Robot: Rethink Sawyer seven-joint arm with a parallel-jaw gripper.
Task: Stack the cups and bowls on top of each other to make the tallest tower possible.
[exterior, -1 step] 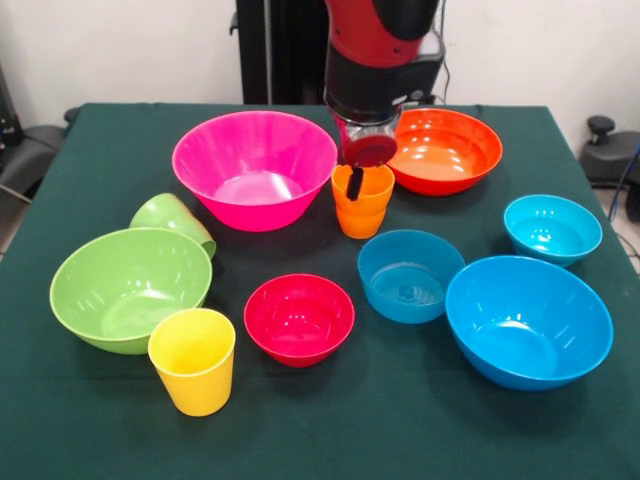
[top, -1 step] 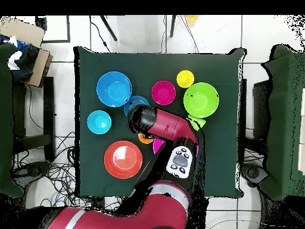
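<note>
A green-covered table (exterior, -1 step: 300,440) holds glossy plastic cups and bowls, some of them close together. The robot's gripper (exterior, -1 step: 355,178) reaches down over an upright orange cup (exterior, -1 step: 362,203) near the table's middle, between a large pink bowl (exterior, -1 step: 254,168) and an orange bowl (exterior, -1 step: 445,150). One dark finger (exterior, -1 step: 355,183) hangs over the cup's rim; whether the fingers are closed on the wall cannot be told. A yellow cup (exterior, -1 step: 193,360) stands near the front edge beside a light green bowl (exterior, -1 step: 130,288), with a green cup (exterior, -1 step: 172,220) on its side behind it. The cup looks light, stiff and slippery — pinching its thin rim wall, one finger inside and one outside, seems the likeliest hold.
</note>
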